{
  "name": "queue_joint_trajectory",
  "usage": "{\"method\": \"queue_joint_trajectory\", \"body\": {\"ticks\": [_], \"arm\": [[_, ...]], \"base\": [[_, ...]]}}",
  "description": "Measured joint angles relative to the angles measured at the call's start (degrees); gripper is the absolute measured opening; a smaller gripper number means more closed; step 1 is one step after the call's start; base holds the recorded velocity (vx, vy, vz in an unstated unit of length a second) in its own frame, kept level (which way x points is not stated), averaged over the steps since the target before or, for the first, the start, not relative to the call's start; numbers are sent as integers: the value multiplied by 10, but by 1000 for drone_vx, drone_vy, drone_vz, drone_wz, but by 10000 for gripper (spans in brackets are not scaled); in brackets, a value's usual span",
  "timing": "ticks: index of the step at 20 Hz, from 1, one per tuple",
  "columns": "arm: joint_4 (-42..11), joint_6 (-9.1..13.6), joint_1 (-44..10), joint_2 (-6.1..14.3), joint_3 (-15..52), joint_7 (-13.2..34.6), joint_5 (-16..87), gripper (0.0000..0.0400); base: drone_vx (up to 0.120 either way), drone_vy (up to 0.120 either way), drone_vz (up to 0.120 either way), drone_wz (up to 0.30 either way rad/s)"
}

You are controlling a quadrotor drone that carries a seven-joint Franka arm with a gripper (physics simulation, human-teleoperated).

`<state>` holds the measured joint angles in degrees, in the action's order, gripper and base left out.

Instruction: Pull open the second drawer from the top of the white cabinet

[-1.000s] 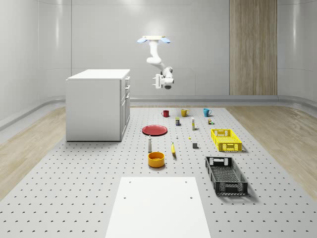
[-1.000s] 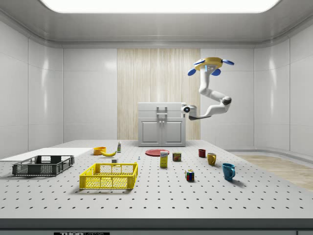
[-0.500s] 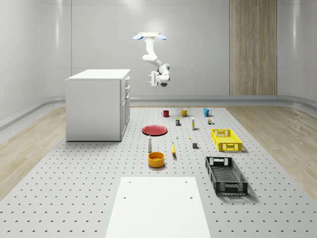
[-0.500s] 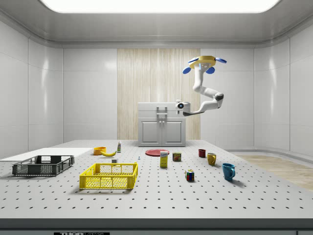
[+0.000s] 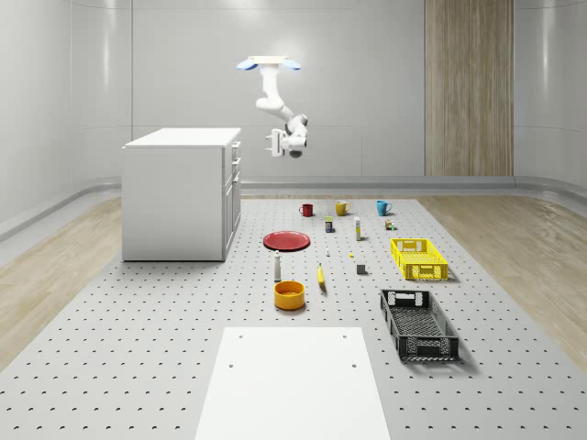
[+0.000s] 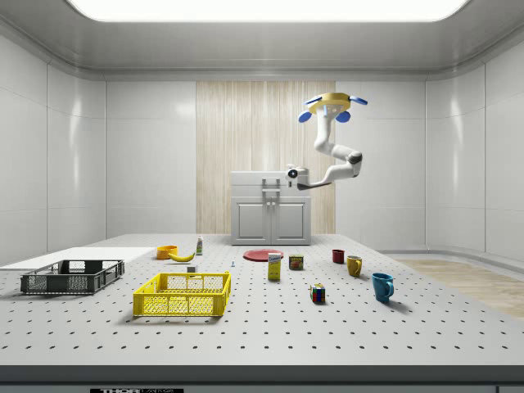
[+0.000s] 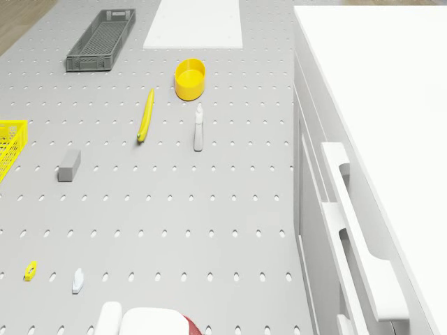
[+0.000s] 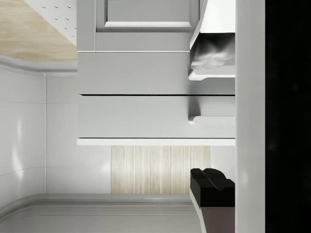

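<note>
I hover high above the far part of the tabletop [image 5: 138, 367], beside the white cabinet [image 5: 179, 194] on its drawer side. My arm hangs bent below me, and my pincer [image 5: 271, 146] points at the cabinet's upper drawers, near them but apart

Perforated grey table [image 5: 138, 367]: white cabinet [image 5: 179, 197], red plate [image 5: 286, 240].

Whole-scene view: we look down from afar along the pegboard table [image 5: 138, 348].
Side view: low, distant, facing the white cabinet [image 6: 271, 209] front.
Drone view: steeply down beside the cabinet.
Wrist view: close on the drawer fronts [image 8: 141, 73].
</note>
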<state>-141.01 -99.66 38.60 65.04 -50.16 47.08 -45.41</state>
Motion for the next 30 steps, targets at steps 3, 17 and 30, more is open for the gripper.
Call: {"method": "queue_joint_trajectory", "body": {"ticks": [3, 17, 30], "arm": [[0, -3, 3, 3, -1, 2, 3, 300], [-2, -13, 14, 16, -4, 11, 13, 300], [-3, -20, 21, 25, -6, 17, 21, 300]], "base": [[0, 0, 0, 0], [0, 0, -69, 0], [0, 98, -117, 0]]}}
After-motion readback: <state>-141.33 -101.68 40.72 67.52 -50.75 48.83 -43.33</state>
